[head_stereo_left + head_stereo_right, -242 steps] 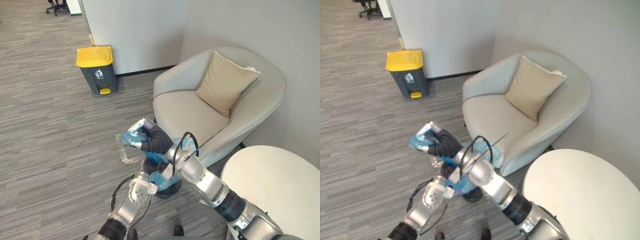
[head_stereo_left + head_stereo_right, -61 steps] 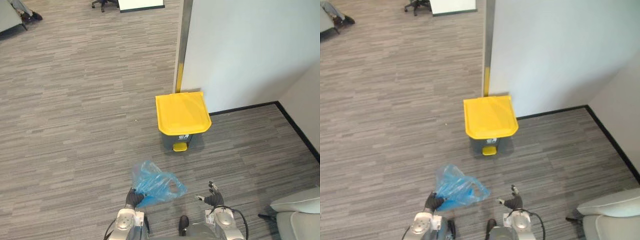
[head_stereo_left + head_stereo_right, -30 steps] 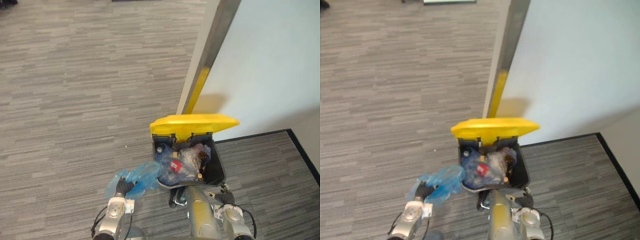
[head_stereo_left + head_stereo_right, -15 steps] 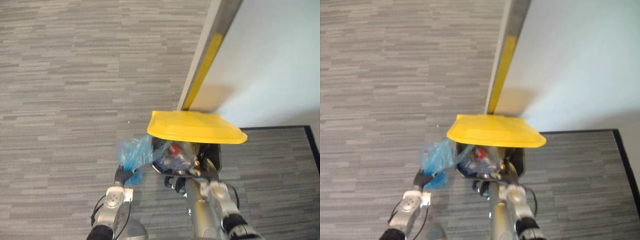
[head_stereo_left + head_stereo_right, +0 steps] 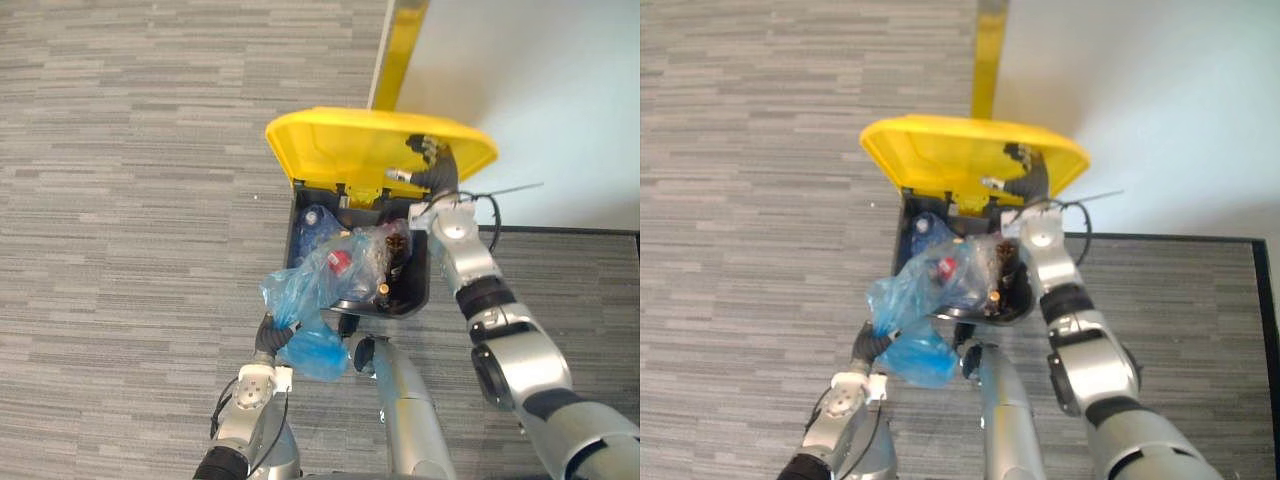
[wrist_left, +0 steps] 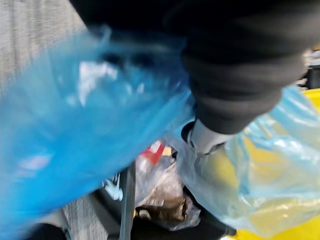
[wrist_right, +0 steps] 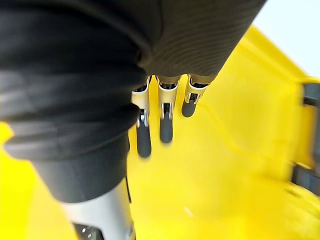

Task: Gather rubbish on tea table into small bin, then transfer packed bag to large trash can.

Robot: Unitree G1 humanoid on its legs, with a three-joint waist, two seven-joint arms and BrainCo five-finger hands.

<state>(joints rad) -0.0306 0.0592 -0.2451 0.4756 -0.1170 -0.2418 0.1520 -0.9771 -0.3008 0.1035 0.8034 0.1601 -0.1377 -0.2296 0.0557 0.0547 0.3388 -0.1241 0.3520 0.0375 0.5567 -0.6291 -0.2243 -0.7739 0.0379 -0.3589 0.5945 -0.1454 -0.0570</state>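
The dark grey trash can (image 5: 416, 298) stands by the wall with its yellow lid (image 5: 340, 150) tipped up. It holds bagged rubbish (image 5: 352, 262). My right hand (image 5: 432, 166) rests flat against the lid's underside, fingers (image 7: 165, 120) straight and open. My left hand (image 5: 270, 338) is shut on the blue plastic bag (image 5: 308, 290), gripping its gathered neck at the can's near left corner. The upper part of the bag leans over the can's rim, and a lower fold hangs outside by the hand. The bag (image 6: 75, 130) fills much of the left wrist view, with the can's rubbish (image 6: 160, 195) beyond it.
A white wall (image 5: 560, 90) rises right behind the can, with a yellow-striped post (image 5: 400, 45) at its corner. Grey carpet (image 5: 120, 200) stretches away to the left. A black skirting line (image 5: 560, 230) runs along the wall's foot.
My right hand has pushed the yellow lid up from nearly flat to tipped back. The blue bag has come from the can's left side up over its rim. The camera has shifted.
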